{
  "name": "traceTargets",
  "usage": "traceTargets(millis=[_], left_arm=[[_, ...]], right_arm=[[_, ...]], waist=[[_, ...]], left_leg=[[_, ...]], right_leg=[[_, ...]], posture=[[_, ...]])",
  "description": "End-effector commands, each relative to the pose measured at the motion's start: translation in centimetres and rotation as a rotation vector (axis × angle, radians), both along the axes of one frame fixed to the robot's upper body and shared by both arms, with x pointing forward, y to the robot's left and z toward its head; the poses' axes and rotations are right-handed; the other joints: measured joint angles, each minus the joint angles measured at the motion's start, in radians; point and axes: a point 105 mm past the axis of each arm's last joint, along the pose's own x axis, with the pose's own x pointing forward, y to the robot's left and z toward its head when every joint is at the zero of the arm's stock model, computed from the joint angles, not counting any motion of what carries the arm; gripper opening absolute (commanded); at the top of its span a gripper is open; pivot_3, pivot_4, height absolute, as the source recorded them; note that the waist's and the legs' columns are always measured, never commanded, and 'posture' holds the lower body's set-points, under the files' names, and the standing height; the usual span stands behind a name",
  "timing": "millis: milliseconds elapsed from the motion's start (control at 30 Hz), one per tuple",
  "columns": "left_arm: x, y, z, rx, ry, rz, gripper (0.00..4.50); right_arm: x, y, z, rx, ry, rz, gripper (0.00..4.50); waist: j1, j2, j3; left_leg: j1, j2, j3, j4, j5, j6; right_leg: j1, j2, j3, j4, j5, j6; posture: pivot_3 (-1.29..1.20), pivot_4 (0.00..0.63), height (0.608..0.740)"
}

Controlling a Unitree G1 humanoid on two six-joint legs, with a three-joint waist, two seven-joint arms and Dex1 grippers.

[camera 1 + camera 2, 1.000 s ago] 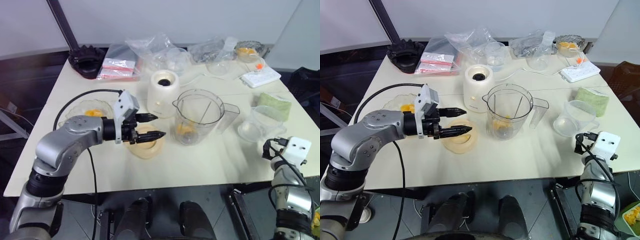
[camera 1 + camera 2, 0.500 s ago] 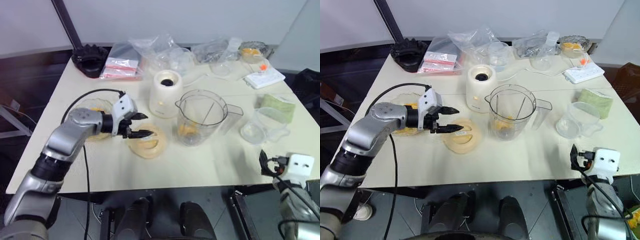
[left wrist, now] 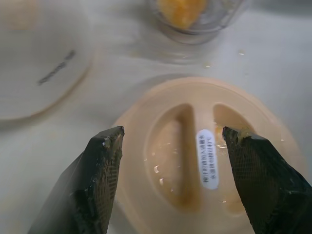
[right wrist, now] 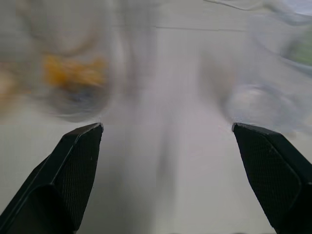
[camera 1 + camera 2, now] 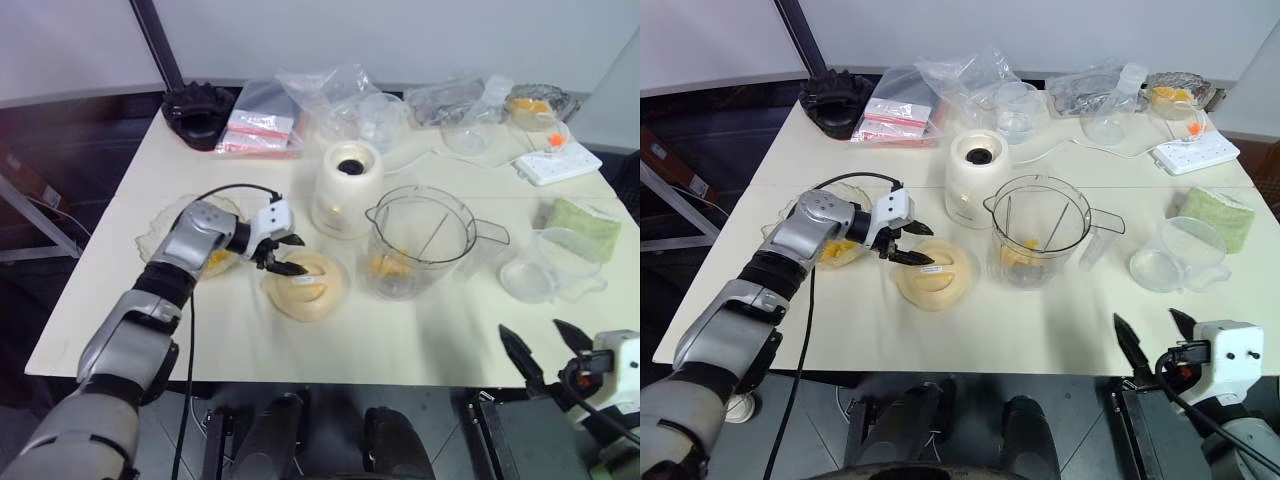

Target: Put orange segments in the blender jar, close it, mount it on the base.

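Left gripper (image 5: pixel 910 243) hovers with its fingers partly open over the edge of the pale round lid (image 5: pixel 932 278), gripping nothing; the right gripper (image 5: pixel 1156 338) hangs wide open and empty off the table's near edge. Orange segments (image 5: pixel 1021 252) already lie at the bottom of the blender jar (image 5: pixel 1037 231), which stands uncovered just beside the base (image 5: pixel 976 178) — so loading looks done, at least partly, while closing and mounting remain. More fruit sits in a clear dish (image 5: pixel 836 250) under the left forearm. A cluttered cream table (image 5: pixel 1040 330) carries plastic bags, a handled cup and a green sponge — beyond it, a pale wall.
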Motion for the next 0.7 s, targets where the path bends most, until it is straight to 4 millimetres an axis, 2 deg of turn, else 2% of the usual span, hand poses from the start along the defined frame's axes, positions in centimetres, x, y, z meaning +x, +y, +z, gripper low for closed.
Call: traceTargets(millis=[33,267,400,500,600,700], left_arm=[[0.2,-0.6,0.2,0.014,-0.039,-0.02,3.4],[-0.2,-1.2,-1.3,0.047,-0.018,-0.009,3.4],[-0.5,-1.2,-2.5,0.082,-0.011,0.006,3.4],[-0.3,-1.2,-3.5,0.087,0.004,0.05,3.4],[-0.7,-1.3,-4.4,0.099,0.022,0.049,3.4],[-0.6,-1.1,-5.0,0.116,0.03,0.065,2.45]], right_arm=[[0.4,2.4,2.9,-0.006,-0.022,0.172,4.45],[2.3,4.8,5.5,-0.059,-0.024,0.355,4.45],[3.4,5.6,6.7,-0.07,-0.053,0.392,4.45],[4.2,5.8,7.1,-0.061,-0.063,0.407,4.45],[4.6,5.9,6.6,-0.079,-0.051,0.399,4.45],[4.5,6.3,6.5,-0.066,-0.052,0.403,4.5]], waist=[[-0.008,-0.004,0.001],[-0.02,-0.009,0.004],[-0.018,-0.01,0.004],[-0.013,-0.01,0.004],[-0.012,-0.011,0.004],[-0.013,-0.01,0.004]], left_leg=[[0.0,0.0,0.0,0.001,0.0,0.001],[0.002,0.003,0.0,0.017,-0.002,0.0],[0.002,0.003,0.0,0.018,-0.002,0.0],[0.0,0.003,0.0,0.018,-0.002,0.0],[-0.001,0.002,0.0,0.018,-0.002,0.004],[-0.001,0.002,0.0,0.018,-0.003,0.005]], right_leg=[[0.001,0.0,0.0,-0.001,0.0,0.0],[0.01,-0.001,-0.001,-0.001,0.0,-0.005],[0.012,-0.003,-0.001,-0.002,0.001,-0.007],[0.011,-0.004,-0.002,-0.003,0.002,-0.007],[0.01,-0.004,-0.003,-0.004,0.001,-0.006],[0.01,-0.003,-0.003,-0.003,0.003,-0.003]], posture=[[0.0,0.15,0.74],[0.0,0.15,0.74],[0.0,0.15,0.74],[0.0,0.15,0.74],[0.0,0.15,0.74],[0.0,0.15,0.74]])
